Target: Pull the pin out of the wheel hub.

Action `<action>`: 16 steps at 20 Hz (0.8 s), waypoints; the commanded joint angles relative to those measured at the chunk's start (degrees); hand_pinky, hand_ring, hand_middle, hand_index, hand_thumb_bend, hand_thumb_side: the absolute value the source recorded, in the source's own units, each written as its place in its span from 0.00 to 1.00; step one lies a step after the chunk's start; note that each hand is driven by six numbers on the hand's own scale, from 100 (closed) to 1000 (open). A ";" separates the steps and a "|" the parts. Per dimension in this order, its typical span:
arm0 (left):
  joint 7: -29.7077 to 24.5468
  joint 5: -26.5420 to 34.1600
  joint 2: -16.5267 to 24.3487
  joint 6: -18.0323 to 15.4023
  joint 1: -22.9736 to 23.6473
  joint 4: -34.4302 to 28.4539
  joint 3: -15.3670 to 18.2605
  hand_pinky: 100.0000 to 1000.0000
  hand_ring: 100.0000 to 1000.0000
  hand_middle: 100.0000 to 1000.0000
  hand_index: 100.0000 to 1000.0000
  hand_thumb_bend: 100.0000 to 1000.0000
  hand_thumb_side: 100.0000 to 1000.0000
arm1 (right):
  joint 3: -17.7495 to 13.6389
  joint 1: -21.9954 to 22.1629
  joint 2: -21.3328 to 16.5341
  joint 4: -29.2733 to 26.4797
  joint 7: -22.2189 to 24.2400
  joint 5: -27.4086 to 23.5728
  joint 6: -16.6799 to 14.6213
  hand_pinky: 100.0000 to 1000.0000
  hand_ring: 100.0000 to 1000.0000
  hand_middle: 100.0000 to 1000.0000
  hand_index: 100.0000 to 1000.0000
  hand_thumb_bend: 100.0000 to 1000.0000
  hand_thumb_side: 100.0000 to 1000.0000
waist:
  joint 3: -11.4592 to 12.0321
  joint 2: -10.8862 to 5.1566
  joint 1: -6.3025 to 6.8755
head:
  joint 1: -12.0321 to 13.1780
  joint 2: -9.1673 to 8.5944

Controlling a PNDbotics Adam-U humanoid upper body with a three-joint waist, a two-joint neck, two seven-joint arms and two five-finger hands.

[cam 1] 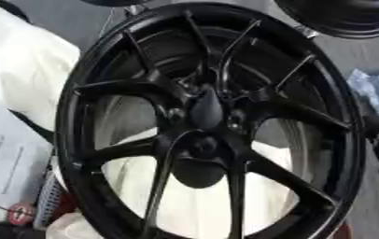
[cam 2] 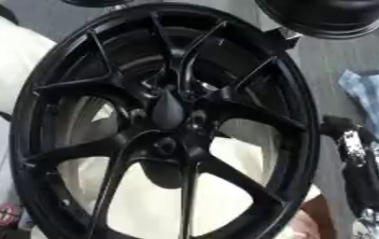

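A black multi-spoke wheel hub (cam 1: 143, 86) fills both views, tilted, with its face toward me. Over its middle stands a dark, tapering, rounded piece (cam 1: 206, 110); I cannot make out whether it is the pin. Just below it is a small bolt hole (cam 1: 201, 145). My right arm (cam 2: 360, 172), black with silver markings, comes up along the right side in the right eye view. Its upper end (cam 2: 336, 126) lies beside the rim's outer edge, and its shape there is unclear. My left hand shows in neither view.
A second black wheel (cam 2: 323, 16) sits at the top right. A blue checked cloth (cam 2: 376, 100) lies at the right. White padding (cam 1: 21, 60) lies under and left of the hub, with a paper sheet (cam 1: 5, 163) and a small red round thing (cam 1: 19, 214) at the lower left.
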 commanded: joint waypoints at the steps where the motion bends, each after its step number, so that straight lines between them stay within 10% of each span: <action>1: 2.70 -2.43 -1.45 1.86 2.29 -0.23 1.75 0.67 0.56 0.33 0.31 0.00 0.27 | -0.43 -0.31 -0.04 -1.21 -0.16 -0.30 -0.24 1.00 0.71 0.56 0.68 0.00 0.70 | -0.27 -0.86 0.15 | 0.33 -1.26; 9: 9.66 -6.65 -7.26 1.66 13.61 -1.00 0.14 0.69 0.62 0.44 0.53 0.00 0.32 | 0.13 -0.82 0.22 -1.21 0.61 -0.84 -0.17 1.00 0.71 0.56 0.68 0.00 0.70 | -2.17 -0.65 -0.15 | 1.53 -1.96; 12: 12.33 -7.29 -8.27 1.62 17.94 -1.90 -0.34 0.76 0.75 0.64 0.78 0.00 0.66 | 0.30 -0.86 0.00 -1.21 0.92 -1.07 -0.31 1.00 0.71 0.56 0.68 0.00 0.70 | -2.84 -0.76 -0.09 | 2.02 -2.04; 16: 15.82 -6.86 -9.01 1.52 23.18 -2.04 -0.46 0.78 0.78 0.70 0.84 0.11 0.90 | 0.52 -0.72 -0.34 -1.21 1.34 -1.43 -0.57 1.00 0.71 0.56 0.68 0.00 0.69 | -3.65 -1.03 -0.05 | 2.64 -2.05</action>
